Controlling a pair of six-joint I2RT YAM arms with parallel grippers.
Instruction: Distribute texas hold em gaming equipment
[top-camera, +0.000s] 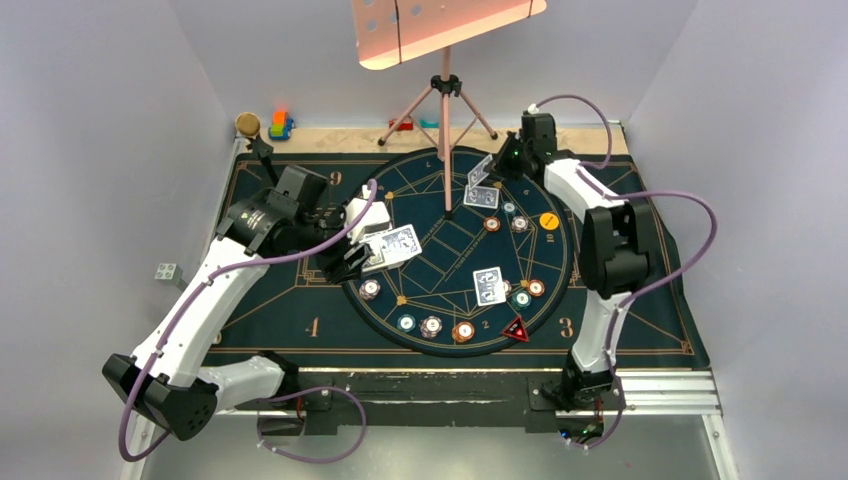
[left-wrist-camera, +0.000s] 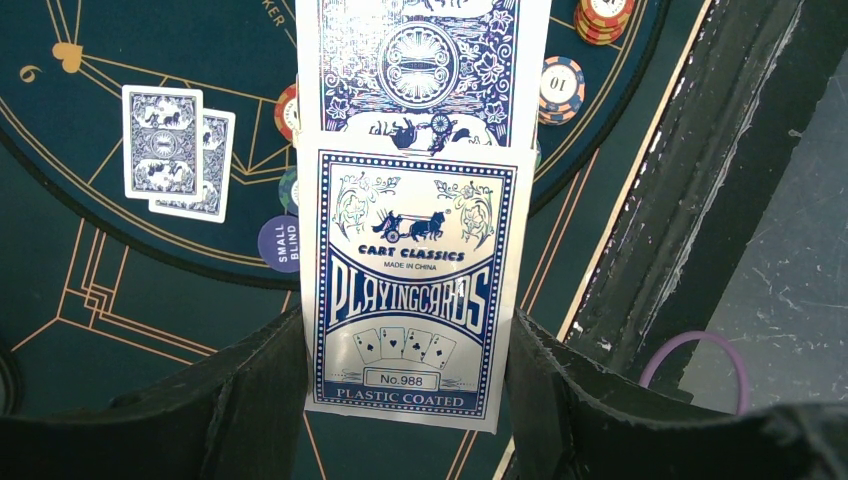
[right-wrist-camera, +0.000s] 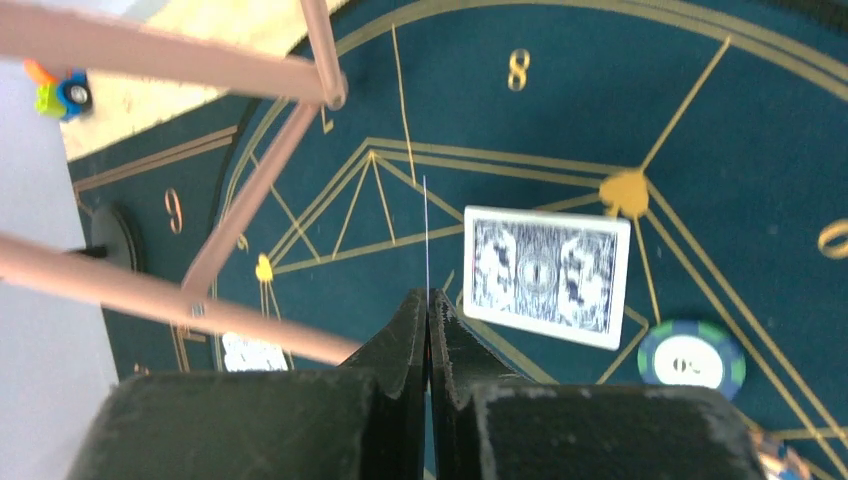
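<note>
The playing card (right-wrist-camera: 425, 235), held edge-on in the clamped right claw (right-wrist-camera: 428, 298), hung over the far arc of the mat (right-wrist-camera: 700, 120) beside a face-down card (right-wrist-camera: 545, 275). Best practice was to lower it flat, overlapping that card, then release. Card backs were blue-patterned and white-bordered. The left claw (left-wrist-camera: 400, 355) gripped the card box (left-wrist-camera: 415, 290) above the mat's left side.

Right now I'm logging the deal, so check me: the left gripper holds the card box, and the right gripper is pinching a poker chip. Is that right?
One thing is wrong. The right gripper is pinching a single playing card, not a poker chip. The right wrist view shows it edge-on, as a thin line rising from the shut jaws. The left gripper does hold the card box.
</note>
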